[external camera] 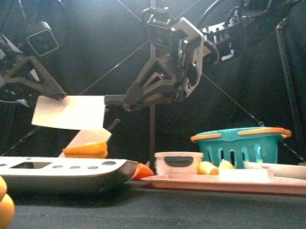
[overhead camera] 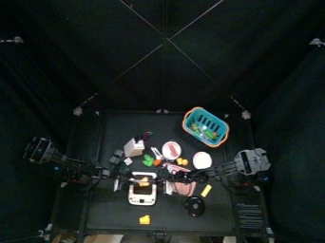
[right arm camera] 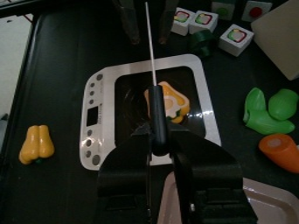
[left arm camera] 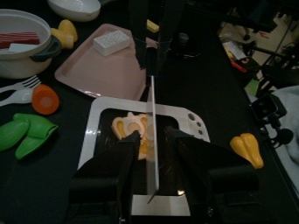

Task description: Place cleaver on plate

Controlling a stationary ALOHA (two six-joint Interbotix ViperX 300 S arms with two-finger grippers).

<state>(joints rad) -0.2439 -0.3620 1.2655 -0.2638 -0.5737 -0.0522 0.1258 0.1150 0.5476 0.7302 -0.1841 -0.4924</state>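
Observation:
The cleaver hangs in the air above the white scale, its pale blade flat towards the front view. My right gripper is shut on its dark handle, and the blade runs away from it edge-on. My left gripper straddles the blade with its jaws a little apart on either side. In the front view the left gripper is at the blade's top and the right gripper is at the handle. The pink plate lies beside the scale, also in the front view.
An orange pepper piece lies on the scale. A white block sits on the plate. Around it are a white bowl, a carrot, a green pepper, a yellow pepper and a teal basket.

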